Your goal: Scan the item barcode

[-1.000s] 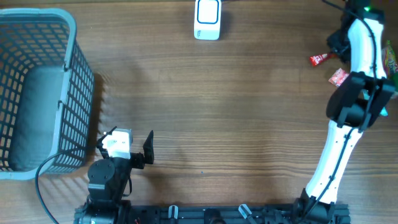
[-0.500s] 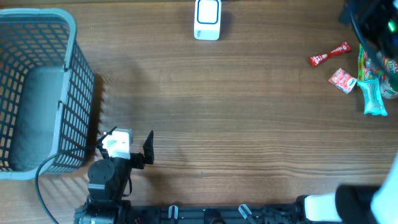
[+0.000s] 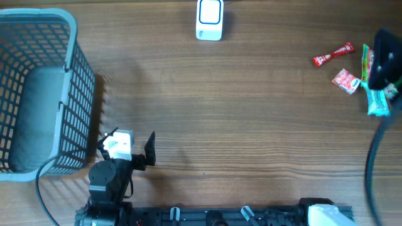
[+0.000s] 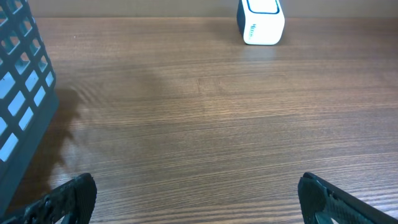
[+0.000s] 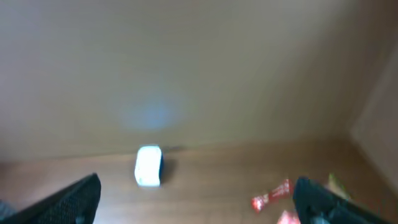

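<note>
Packets [image 3: 333,54] lay at the worktop's right edge; left gripper [image 4: 196,200] and right gripper [image 5: 198,199] gaped empty; gripping clear of the barcode seemed wisest.

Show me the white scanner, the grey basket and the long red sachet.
white scanner [image 3: 209,19], overhead view, its top face.
grey basket [image 3: 79,94], overhead view, its right wall.
long red sachet [image 3: 333,54], overhead view, wrapper's middle.

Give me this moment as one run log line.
left claw: open, empty | right claw: open, empty | scanner: far centre, untouched | red stick packet: unheld, on table | scan: not done
</note>
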Motion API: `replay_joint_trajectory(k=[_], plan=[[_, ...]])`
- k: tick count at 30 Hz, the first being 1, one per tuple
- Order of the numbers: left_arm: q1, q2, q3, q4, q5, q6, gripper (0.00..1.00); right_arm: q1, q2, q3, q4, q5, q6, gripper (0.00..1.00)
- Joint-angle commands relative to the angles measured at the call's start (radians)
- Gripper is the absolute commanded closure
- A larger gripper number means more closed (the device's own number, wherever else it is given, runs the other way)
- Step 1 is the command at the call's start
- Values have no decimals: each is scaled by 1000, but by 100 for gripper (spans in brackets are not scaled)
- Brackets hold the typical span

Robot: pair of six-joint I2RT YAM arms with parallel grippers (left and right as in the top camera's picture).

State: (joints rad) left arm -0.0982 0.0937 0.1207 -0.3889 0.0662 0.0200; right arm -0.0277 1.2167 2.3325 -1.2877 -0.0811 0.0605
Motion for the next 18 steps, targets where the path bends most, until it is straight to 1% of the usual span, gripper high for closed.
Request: replay_joint_trajectory(k=[1,2,7,11,12,14,16,18], plan=[[-3,-5,-5,6,8,-6,0,2,-159,-182,135,-115,-145,0],[-3,-5,-5,6,8,-6,0,2,-217,-275,200,-115,-151,0],[-3,-5,-5,6,8,-6,0,2,-549,-863,591,-140,-166,0],[-3,-5,-5,6,8,-6,0,2,-861,-1421,957,-210,-165,0],[-3,-5,-5,6,8,-6,0,2,-927,-1535,1039,-224,-165,0],[-3,-5,-5,6,8,-6,0,2,-1045,-1730,1175,-235,-162,0],[-3,-5,-5,6,8,-6,0,2,-1136,-1886,1268,-228,-153,0],[-3,-5,-5,6,8,-6,0,2,-1186,-1988,1306,-163,-85,0]])
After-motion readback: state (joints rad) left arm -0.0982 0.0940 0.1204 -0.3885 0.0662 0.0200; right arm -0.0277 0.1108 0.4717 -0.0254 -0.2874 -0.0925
